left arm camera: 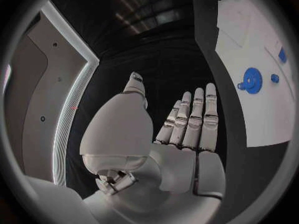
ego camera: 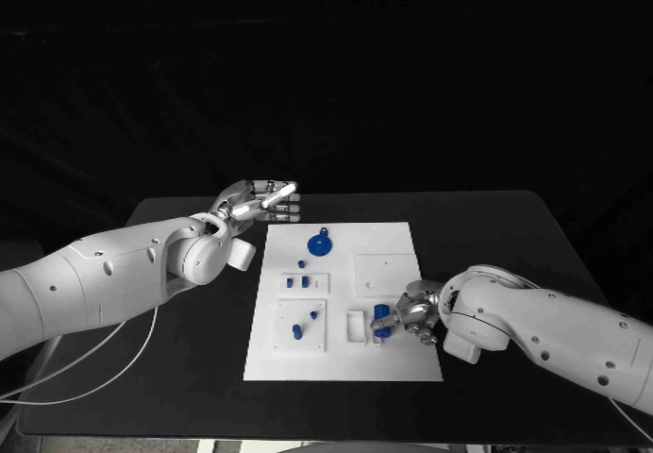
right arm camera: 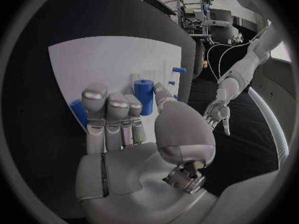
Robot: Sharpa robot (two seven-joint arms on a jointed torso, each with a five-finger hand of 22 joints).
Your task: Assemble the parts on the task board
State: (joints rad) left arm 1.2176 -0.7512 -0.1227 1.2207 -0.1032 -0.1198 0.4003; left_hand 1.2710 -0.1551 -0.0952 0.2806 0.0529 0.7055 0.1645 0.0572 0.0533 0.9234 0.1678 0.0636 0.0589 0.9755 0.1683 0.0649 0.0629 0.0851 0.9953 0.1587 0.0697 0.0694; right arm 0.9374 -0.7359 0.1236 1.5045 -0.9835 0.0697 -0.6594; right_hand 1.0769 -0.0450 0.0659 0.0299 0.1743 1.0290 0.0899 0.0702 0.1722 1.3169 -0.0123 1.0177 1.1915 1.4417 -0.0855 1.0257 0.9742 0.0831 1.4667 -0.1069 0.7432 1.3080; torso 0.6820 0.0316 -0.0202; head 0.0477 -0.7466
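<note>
**Right hand on a blue cylinder, left hand idle off the board**

Right hand (ego camera: 404,316) sits over the near right part of the task board (ego camera: 388,359), its fingers curled around a blue cylinder (ego camera: 384,321). From the right wrist view the cylinder (right arm camera: 144,96) lies on its side just past the fingertips (right arm camera: 95,92), with the thumb beside it; a second blue piece (right arm camera: 78,112) peeks out on the far side of the curled fingers (whether it is a separate part or held too, I cannot tell). A small blue peg (right arm camera: 179,70) stands farther along the board.

Left hand (ego camera: 261,200) hovers above the black desk (ego camera: 490,226) just beyond the board's far left corner. It holds nothing; in the left wrist view its fingers (left arm camera: 193,119) are stretched out straight and close together, thumb apart.

On the board, a round blue disc with a small tab (ego camera: 320,245) lies near the far edge, with a tiny blue piece (ego camera: 301,263) just below it. Two small blue pegs (ego camera: 299,281) stand in a raised block at mid-left, and another block nearer the robot carries a blue peg (ego camera: 297,331) and a smaller one (ego camera: 314,314). A plain white square plate (ego camera: 384,269) lies on the board's right half.
</note>
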